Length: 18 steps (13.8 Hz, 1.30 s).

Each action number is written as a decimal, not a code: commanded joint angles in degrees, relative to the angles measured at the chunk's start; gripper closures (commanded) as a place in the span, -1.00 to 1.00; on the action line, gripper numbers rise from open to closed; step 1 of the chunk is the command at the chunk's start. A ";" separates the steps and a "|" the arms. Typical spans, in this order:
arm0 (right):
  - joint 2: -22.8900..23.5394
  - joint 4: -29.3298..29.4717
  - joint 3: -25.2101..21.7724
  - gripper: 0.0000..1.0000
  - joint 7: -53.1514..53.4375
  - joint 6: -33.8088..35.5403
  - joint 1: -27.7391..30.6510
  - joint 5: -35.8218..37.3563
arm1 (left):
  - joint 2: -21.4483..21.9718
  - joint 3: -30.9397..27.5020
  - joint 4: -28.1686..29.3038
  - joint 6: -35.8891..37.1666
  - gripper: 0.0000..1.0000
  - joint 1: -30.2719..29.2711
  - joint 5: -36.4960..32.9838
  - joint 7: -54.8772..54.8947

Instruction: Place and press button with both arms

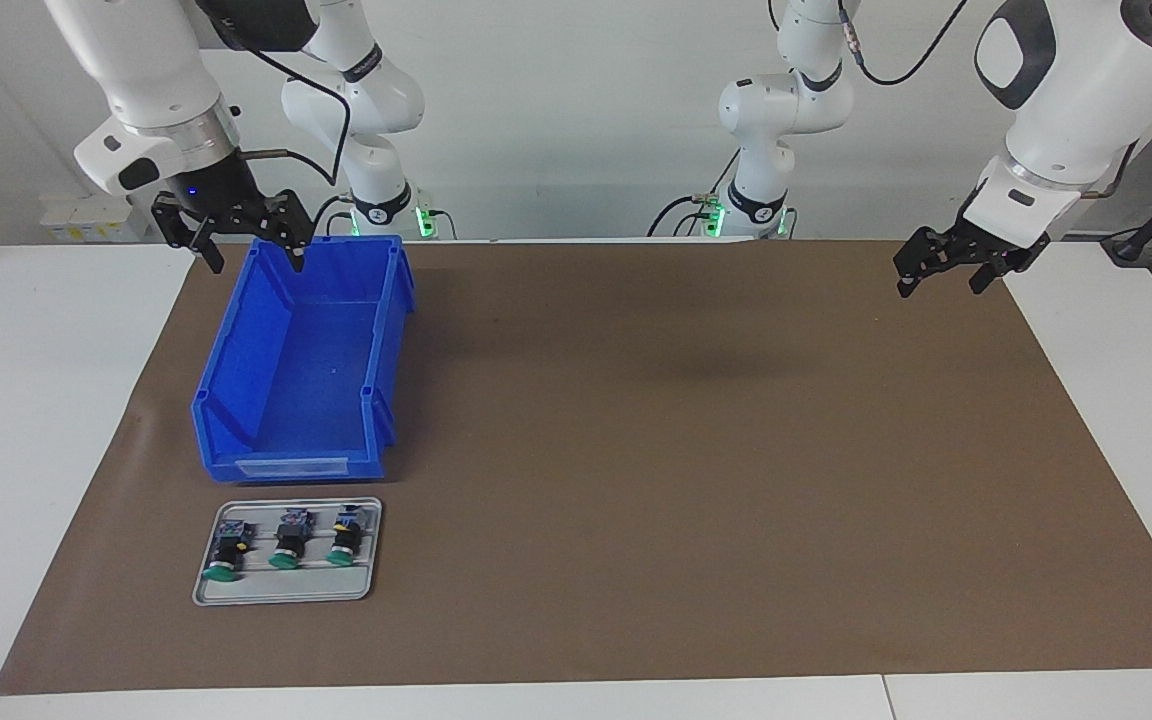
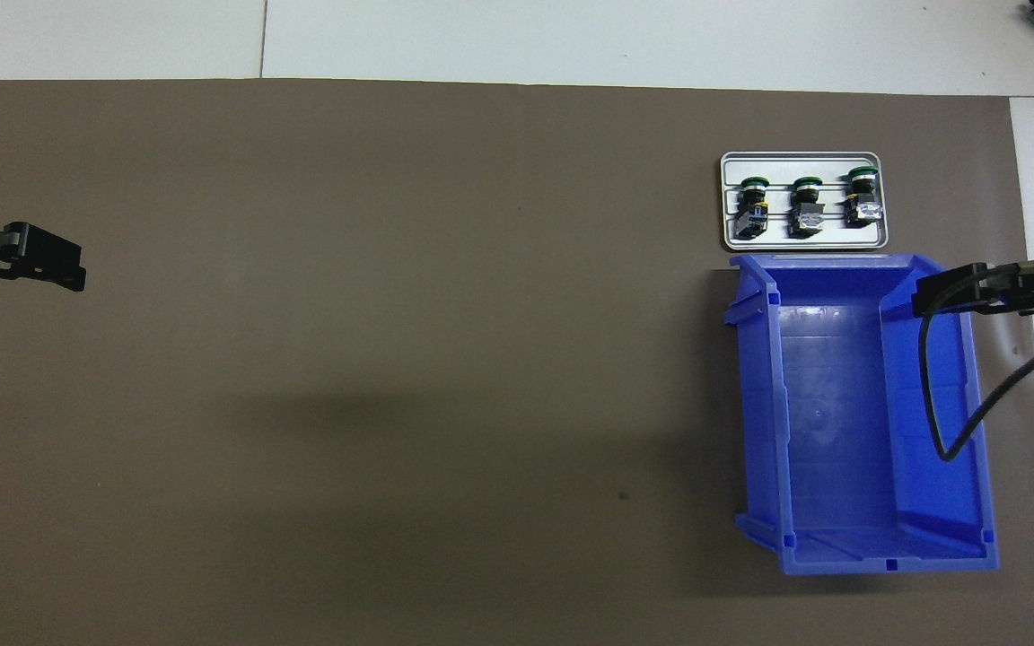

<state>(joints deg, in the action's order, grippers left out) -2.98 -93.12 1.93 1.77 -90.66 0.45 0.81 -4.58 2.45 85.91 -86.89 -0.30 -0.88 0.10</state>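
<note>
Three green-capped buttons lie on their sides in a row on a small grey tray [image 1: 281,592] [image 2: 802,244], caps pointing away from the robots: one [image 1: 224,556] [image 2: 862,199], one in the middle [image 1: 288,543] [image 2: 807,208], one [image 1: 344,540] [image 2: 755,206]. They look alike; I cannot tell which is the task's button. My right gripper [image 1: 254,262] [image 2: 939,296] hangs open over the tray-side end of the blue bin [image 1: 226,380] [image 2: 761,431], holding nothing. My left gripper [image 1: 941,286] [image 2: 50,266] hangs open and empty over the mat's edge at the left arm's end.
The blue bin stands empty, nearer to the robots than the tray and almost touching it. A brown mat [image 1: 636,450] covers the table between the two arms. A black cable [image 2: 934,413] from the right arm droops over the bin.
</note>
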 commanded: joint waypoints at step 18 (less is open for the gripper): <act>17.98 6.98 0.00 -0.89 -0.55 -19.62 1.13 -1.07 | 1.76 -0.07 2.15 -0.65 -1.00 -0.05 -0.44 -0.45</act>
<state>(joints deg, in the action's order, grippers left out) 8.64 -91.21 1.58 1.77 -108.17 1.26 0.81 -4.58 2.45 85.91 -86.89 -0.30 -0.88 0.10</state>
